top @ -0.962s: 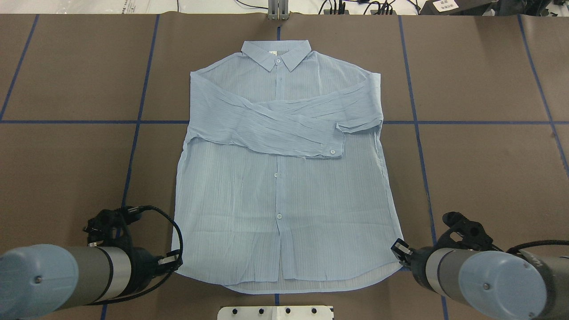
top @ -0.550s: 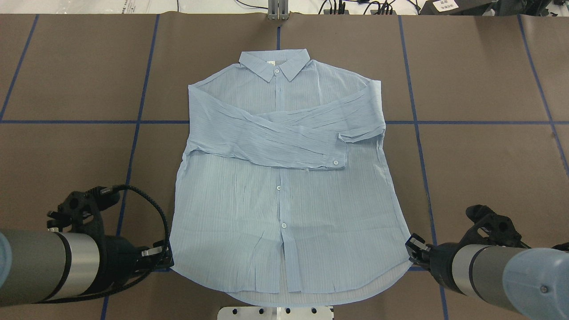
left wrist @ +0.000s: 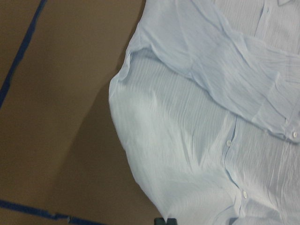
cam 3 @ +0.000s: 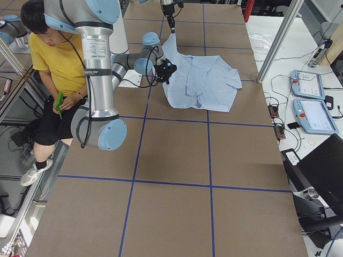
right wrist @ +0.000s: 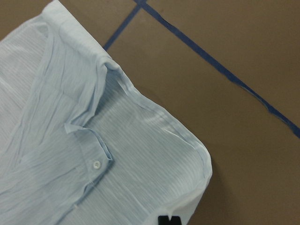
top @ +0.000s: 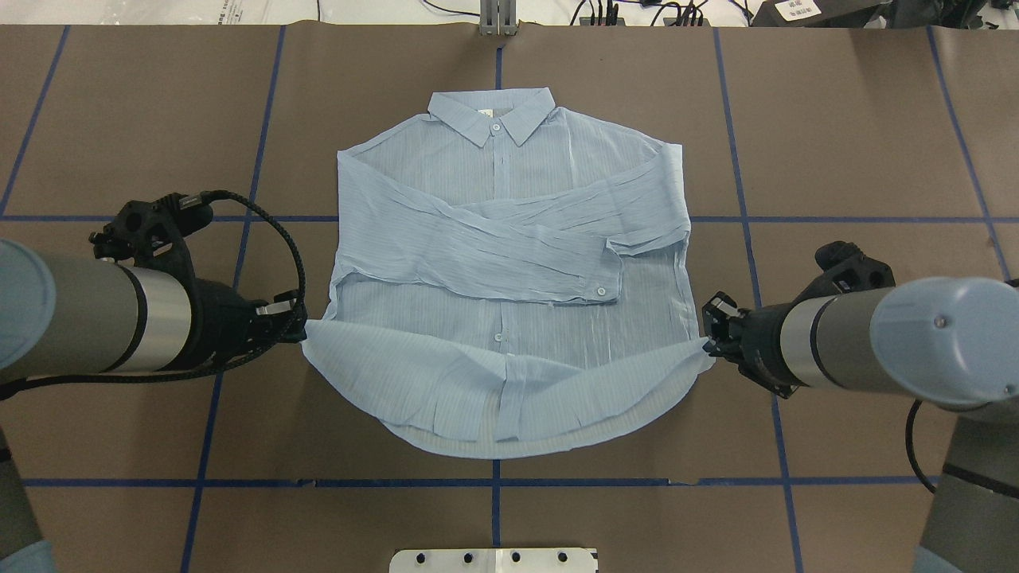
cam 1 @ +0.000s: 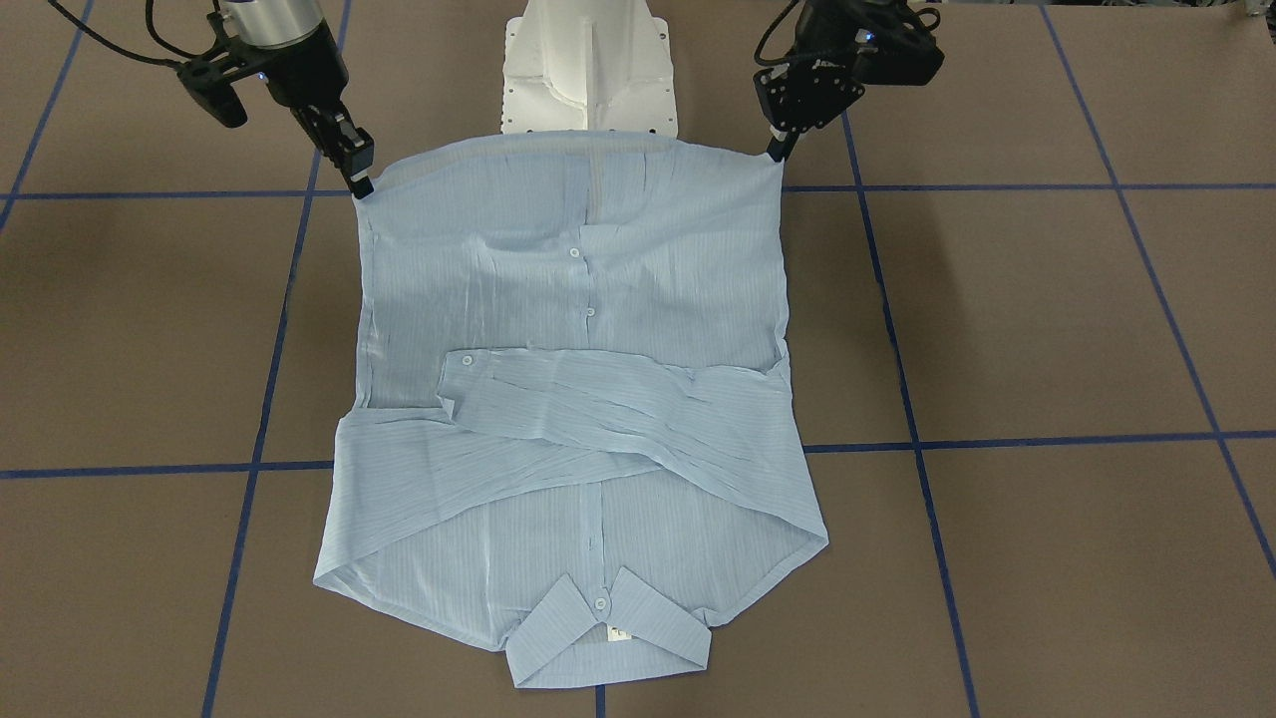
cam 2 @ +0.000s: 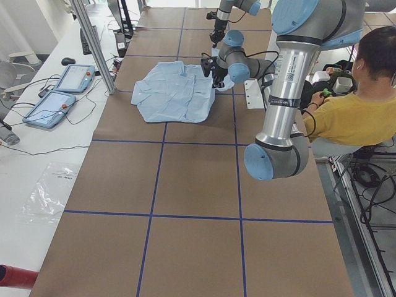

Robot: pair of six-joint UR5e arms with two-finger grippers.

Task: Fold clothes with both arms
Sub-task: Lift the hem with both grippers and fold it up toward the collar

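Two hem corners of the button-up shirt [top: 509, 175] are clamped, by left gripper [top: 298, 328] at nine o'clock, right gripper [top: 708, 344] at three; unequal travel could skew the fold.

No text I can actually read. The neck tag [cam 1: 618, 633] inside the shirt [cam 1: 578, 329] collar has dark print, too small to make out. A white label [top: 796, 9] on a dark object past the surface's far edge has lines of print, illegible. There's a vertical lettering strip on the silver tube of my left arm [cam 2: 288, 65] and the same on my right arm [cam 3: 95, 53], letters too small to make out. Nothing legible on the teach pendant [cam 2: 75, 77] screen.
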